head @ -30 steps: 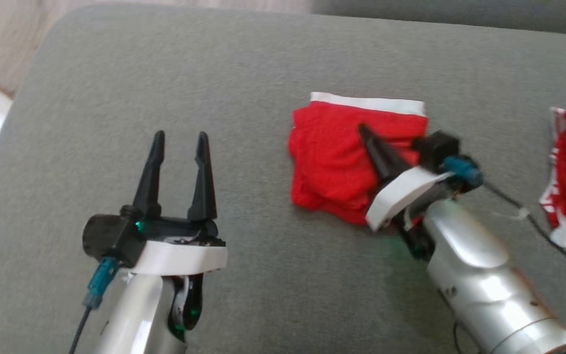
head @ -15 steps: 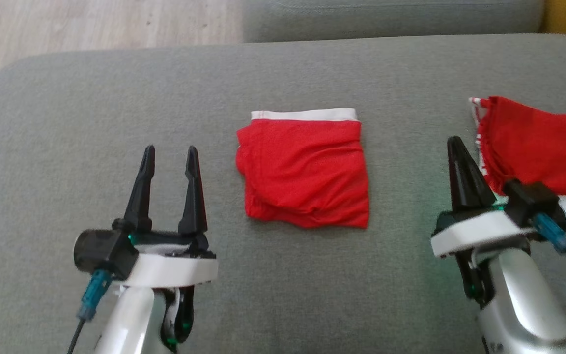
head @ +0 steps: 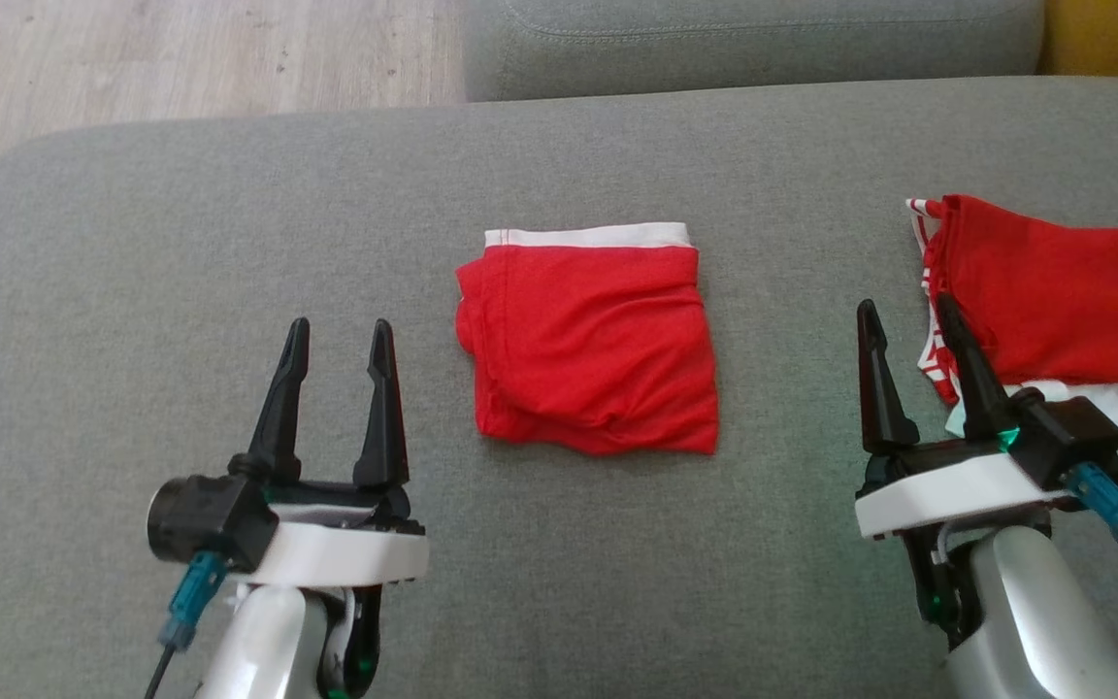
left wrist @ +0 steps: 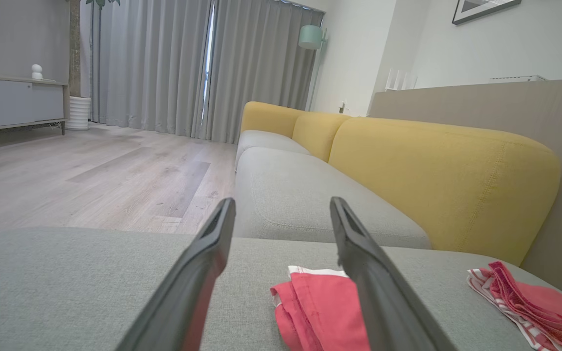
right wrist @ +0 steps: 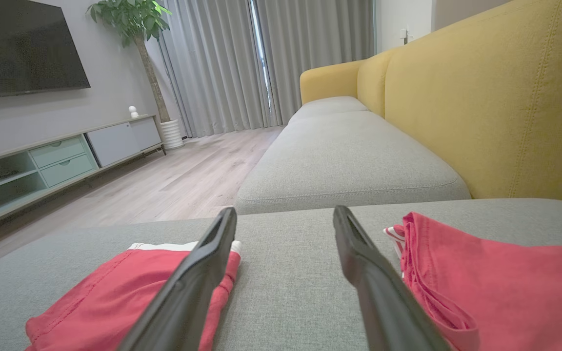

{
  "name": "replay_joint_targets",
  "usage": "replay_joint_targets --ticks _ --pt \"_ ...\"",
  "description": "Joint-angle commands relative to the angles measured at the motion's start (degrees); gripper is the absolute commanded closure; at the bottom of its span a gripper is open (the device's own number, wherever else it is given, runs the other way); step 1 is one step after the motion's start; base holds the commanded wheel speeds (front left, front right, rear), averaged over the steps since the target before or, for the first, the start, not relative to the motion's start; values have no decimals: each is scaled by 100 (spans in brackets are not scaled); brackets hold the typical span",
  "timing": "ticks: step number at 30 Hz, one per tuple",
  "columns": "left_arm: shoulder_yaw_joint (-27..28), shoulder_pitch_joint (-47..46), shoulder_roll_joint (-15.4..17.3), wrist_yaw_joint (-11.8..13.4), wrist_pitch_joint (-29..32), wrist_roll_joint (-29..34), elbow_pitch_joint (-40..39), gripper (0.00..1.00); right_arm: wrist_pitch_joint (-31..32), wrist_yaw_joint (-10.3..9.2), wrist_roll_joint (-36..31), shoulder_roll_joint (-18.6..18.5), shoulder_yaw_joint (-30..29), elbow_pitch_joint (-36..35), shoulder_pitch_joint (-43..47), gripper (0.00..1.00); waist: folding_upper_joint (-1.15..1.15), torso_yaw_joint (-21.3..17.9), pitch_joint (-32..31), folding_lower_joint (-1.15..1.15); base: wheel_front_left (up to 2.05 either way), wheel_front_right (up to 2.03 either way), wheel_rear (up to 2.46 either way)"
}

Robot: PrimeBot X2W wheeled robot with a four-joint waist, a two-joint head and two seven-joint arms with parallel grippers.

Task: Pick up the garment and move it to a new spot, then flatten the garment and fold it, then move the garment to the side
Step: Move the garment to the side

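Right gripper (head: 906, 303) spread wide and empty, low over the grey cushion (head: 180, 291), just beside a second red garment (head: 1054, 291); left gripper (head: 341, 324) likewise wide, holding nothing, off toward the other end. Between the two and touching neither: red shorts (head: 588, 349), flat on the cushion, folded into a near-square with the white waistband (head: 586, 236) along the far edge and layered hems showing at the near left corner. Looks already picked up, relocated, smoothed and folded, judging by the tidy stack of layers. Left open: the last shift to the side. Seen from the head, lying about mid-cushion, so either not yet moved or set down at a spot that reads as centre; cannot be settled from these views. Farther out, the second red garment lying looser, with a striped white edge toward the right gripper, apparently folded in layers and perhaps next in line. Beyond that, another grey seat (right wrist: 349, 161), a yellow backrest (right wrist: 495, 97) and pale wood floor (head: 180, 58).
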Motion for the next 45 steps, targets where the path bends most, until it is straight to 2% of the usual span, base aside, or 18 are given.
replay_joint_targets --ticks 1,13,19,32,41,42,43,45 --pt "215 -119 33 5 -54 48 -181 0 -43 39 4 32 95 -203 -91 0 0 16 7 0 0 0 0" --pt "62 -223 33 -12 -54 17 -204 0 33 39 -198 32 69 3 -189 0 0 214 243 0 0 0 0" --pt "-100 -407 33 5 -54 -38 -221 0 508 39 -178 32 449 639 -732 0 0 452 587 0 0 0 0" --pt "-284 -574 33 45 -54 -104 -169 0 1325 39 1182 32 1150 2320 -1716 0 0 889 830 0 0 0 0" --pt "-299 -601 33 57 -54 -123 -171 0 1434 39 1329 32 1760 3031 -2110 0 0 915 857 0 0 0 0" --pt "-313 -605 33 51 -54 -132 -164 0 1419 39 1318 32 1817 3074 -2141 28 0 910 858 0 0 0 0" --pt "-328 -612 33 43 -54 -139 -158 0 1386 39 1298 32 1875 3104 -2176 96 0 901 861 0 0 0 0" --pt "-344 -618 33 43 -54 -139 -154 0 1285 39 1214 32 1979 3150 -2242 100 0 867 857 0 0 0 0"
